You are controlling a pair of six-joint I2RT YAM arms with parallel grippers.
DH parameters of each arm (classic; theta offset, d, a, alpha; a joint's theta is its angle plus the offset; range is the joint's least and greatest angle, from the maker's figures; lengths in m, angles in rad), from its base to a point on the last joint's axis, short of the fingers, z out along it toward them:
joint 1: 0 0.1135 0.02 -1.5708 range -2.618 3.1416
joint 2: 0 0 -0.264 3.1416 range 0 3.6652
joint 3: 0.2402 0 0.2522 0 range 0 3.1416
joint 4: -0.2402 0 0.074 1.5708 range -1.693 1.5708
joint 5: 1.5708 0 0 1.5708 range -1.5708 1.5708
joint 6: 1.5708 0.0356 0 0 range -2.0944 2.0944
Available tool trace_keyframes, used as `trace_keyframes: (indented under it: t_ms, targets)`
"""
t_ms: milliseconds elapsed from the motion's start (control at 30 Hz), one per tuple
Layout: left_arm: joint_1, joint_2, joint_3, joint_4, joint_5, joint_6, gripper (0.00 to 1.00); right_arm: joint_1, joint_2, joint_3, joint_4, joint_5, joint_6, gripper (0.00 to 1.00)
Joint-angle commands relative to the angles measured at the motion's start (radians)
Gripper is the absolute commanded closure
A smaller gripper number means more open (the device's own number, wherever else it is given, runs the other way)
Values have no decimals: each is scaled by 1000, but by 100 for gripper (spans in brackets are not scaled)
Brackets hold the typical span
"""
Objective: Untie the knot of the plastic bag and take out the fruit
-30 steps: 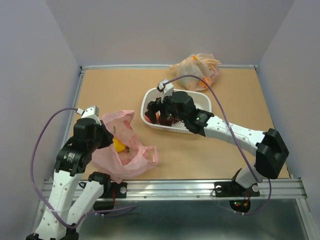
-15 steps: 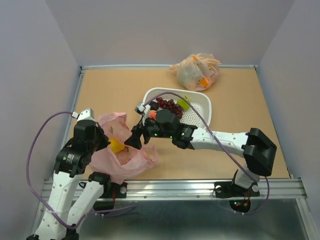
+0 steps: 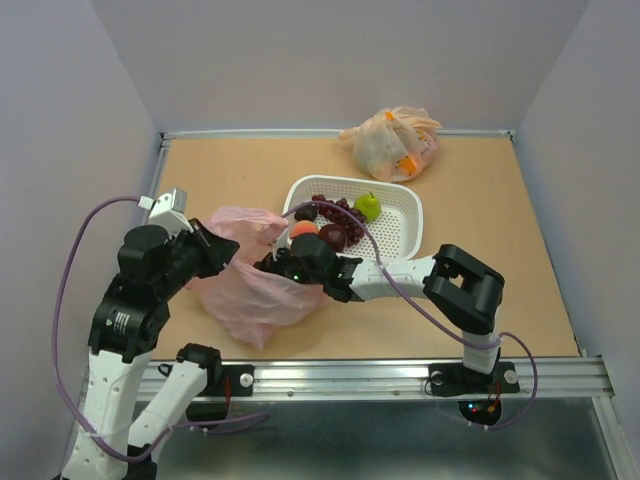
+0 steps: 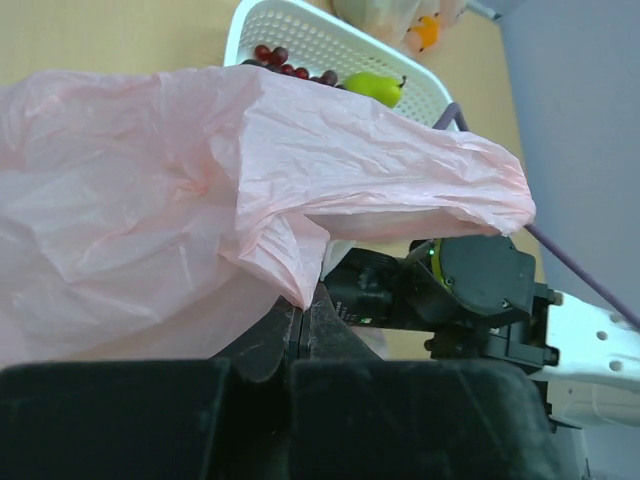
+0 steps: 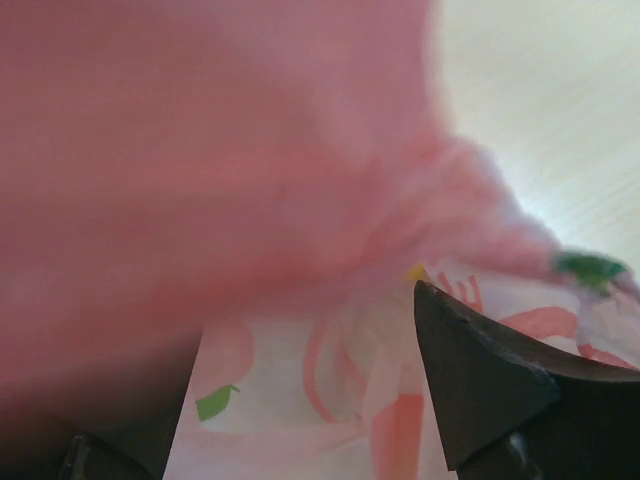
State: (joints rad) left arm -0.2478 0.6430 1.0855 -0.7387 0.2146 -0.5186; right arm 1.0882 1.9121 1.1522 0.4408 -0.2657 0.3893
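1. Print on the plastic bag (image 3: 245, 295), seen from the right wrist: red strokes and green leaf shapes, too blurred to read.
2. The pink bag sits toward the near left corner of the bench (image 3: 500, 285), its mouth lifted, just beside the white basket (image 3: 405, 222).
3. The left gripper (image 4: 303, 318) has its fingers pressed together on a fold of the bag's rim.
4. The right gripper (image 3: 273, 266), fingers (image 5: 480, 390) spread, reaches into the bag's mouth; pink plastic drapes over its camera.
5. Grapes (image 3: 336, 208), green fruit (image 3: 368, 206), peach (image 3: 304, 229) and plum (image 3: 332, 237) lie in the basket; an orange-beige bag (image 3: 392, 143) rests at the far edge.

Soft even light, blurry right-wrist view
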Motion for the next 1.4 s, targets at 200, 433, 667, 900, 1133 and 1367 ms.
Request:
trace_keyframes:
  t_ms: [200, 433, 667, 900, 1133, 1367]
  targets:
    - [-4, -100, -202, -94, -67, -34, 100, 4, -16, 56, 96, 19, 0, 6]
    - [-4, -86, -205, -133, -169, -5, 100, 6, 56, 150, 26, -9, -38, 5]
    - [-4, -83, -236, -93, -138, -6, 100, 21, 149, 239, -40, 25, -90, 1]
    - [-4, -78, -246, -77, -112, 9, 100, 30, 257, 326, -86, 51, -118, 0]
    - [-4, -83, -257, -77, -118, 14, 100, 32, 323, 366, -83, 49, -106, 23]
    - [-4, -92, -254, -96, -185, 6, 100, 30, 272, 324, -77, 52, -113, 85]
